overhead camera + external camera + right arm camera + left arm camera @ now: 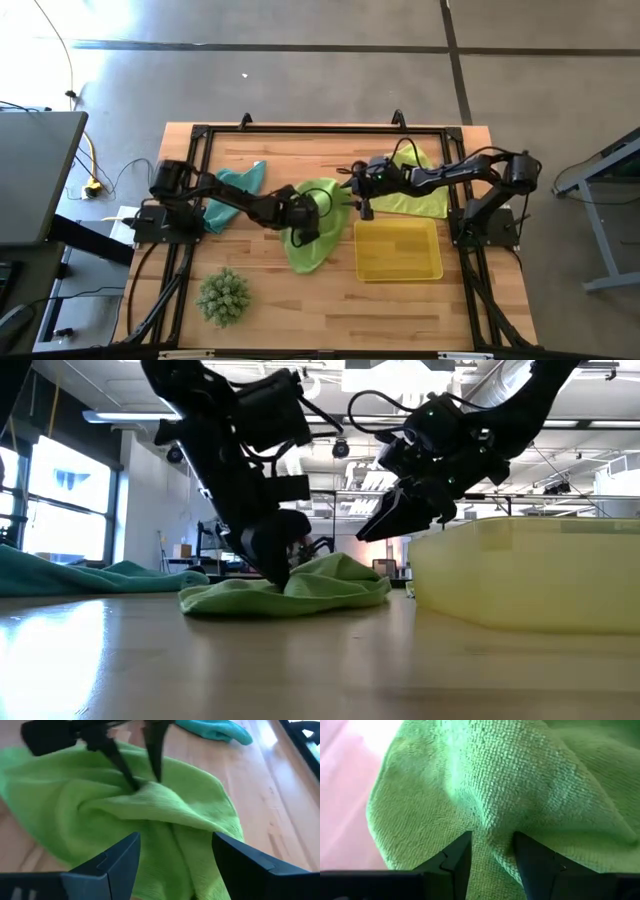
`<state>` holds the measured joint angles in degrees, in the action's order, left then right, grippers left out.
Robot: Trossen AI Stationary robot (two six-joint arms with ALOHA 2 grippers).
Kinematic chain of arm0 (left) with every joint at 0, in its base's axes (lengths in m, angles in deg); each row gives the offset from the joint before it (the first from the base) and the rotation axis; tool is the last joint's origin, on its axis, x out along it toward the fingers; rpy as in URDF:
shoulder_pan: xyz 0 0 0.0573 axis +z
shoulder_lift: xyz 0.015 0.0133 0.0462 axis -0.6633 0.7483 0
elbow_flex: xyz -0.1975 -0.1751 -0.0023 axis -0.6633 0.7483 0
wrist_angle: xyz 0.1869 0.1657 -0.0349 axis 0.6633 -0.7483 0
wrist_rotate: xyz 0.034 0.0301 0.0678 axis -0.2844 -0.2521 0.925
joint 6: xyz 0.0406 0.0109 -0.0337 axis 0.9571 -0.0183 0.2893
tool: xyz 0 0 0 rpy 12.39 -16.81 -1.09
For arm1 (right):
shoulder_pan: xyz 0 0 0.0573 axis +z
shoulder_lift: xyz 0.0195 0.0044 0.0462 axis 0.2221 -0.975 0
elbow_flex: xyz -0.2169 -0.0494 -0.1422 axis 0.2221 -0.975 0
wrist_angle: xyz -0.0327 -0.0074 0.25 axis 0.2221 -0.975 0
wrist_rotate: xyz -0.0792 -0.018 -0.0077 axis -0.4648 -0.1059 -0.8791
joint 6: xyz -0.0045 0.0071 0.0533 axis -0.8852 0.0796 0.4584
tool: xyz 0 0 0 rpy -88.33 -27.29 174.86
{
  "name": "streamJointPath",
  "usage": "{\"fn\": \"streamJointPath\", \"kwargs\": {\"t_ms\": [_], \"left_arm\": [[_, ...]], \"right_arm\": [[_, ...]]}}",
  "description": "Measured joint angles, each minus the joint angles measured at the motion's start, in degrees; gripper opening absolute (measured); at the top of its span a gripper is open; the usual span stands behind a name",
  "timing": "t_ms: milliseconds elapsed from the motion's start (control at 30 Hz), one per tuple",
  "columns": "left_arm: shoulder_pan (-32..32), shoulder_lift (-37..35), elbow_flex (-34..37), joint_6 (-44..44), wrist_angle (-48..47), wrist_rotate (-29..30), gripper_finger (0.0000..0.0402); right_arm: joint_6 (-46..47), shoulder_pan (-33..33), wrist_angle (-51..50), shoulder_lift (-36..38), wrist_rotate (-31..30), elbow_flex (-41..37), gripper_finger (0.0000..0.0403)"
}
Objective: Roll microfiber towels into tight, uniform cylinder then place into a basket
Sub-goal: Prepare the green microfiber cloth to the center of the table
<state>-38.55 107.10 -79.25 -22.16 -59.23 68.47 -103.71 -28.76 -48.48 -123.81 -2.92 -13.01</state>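
Observation:
The bright green towel (320, 250) lies crumpled on the table's middle, left of the yellow basket (398, 274). My left gripper (492, 852) is down on its middle and part open over a ridge of the cloth. My right gripper (175, 855) hangs open just above the towel's right side (375, 530), touching nothing. The teal towel (240, 180) lies loose at the far left. The pale yellow-green towel (425, 200) lies spread under my right arm, behind the basket. My left gripper stands part open at a raised fold (492, 832) near the middle of the bright green towel, its two fingers (152, 767) apart. The fingers come from above, slanting down from the table's left. The towel stays on the table (300, 600), with creases in it.
A spiky green plant-like ball (222, 296) stands near the front left corner. The basket's wall (530, 575) stands close to the towel's right. A black frame (300, 130) runs around the work area.

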Motion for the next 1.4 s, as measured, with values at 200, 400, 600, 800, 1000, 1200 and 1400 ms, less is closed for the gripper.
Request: {"fn": "streamJointPath", "kwargs": {"t_ms": [200, 400, 600, 800, 1000, 1200, 1400], "left_arm": [[5.8, 0.0, 0.0, 2.8, 0.0, 3.1, 0.0135], [11.3, 0.0, 0.0, 2.5, 0.0, 3.2, 0.0135], [13.6, 0.0, 0.0, 2.4, 0.1, 1.1, 0.0135], [13.5, 0.0, 0.0, 2.4, 0.1, 0.9, 0.0135], [13.4, 0.0, 0.0, 2.4, 0.0, 0.9, 0.0135], [13.4, 0.0, 0.0, 2.4, 0.1, 0.9, 0.0135], [12.8, 0.0, 0.0, 2.2, 0.1, 0.6, 0.0135]], "right_arm": [[-5.4, 0.6, 0.7, -2.4, -4.9, 0.0, 0.0238], [-11.2, -0.9, -0.6, -3.8, -9.3, -0.2, 0.0238], [-8.5, -0.8, -0.1, -3.7, -9.0, -0.1, 0.0238], [-4.1, 2.1, 0.1, -2.7, -8.9, 0.0, 0.0238], [0.9, 4.7, -0.8, 2.4, -9.1, 0.0, 0.0238], [4.1, 3.5, 1.8, 5.2, -25.3, 0.1, 0.0238], [12.6, 1.7, -7.6, 2.1, -34.7, 0.0, 0.0238]]}}
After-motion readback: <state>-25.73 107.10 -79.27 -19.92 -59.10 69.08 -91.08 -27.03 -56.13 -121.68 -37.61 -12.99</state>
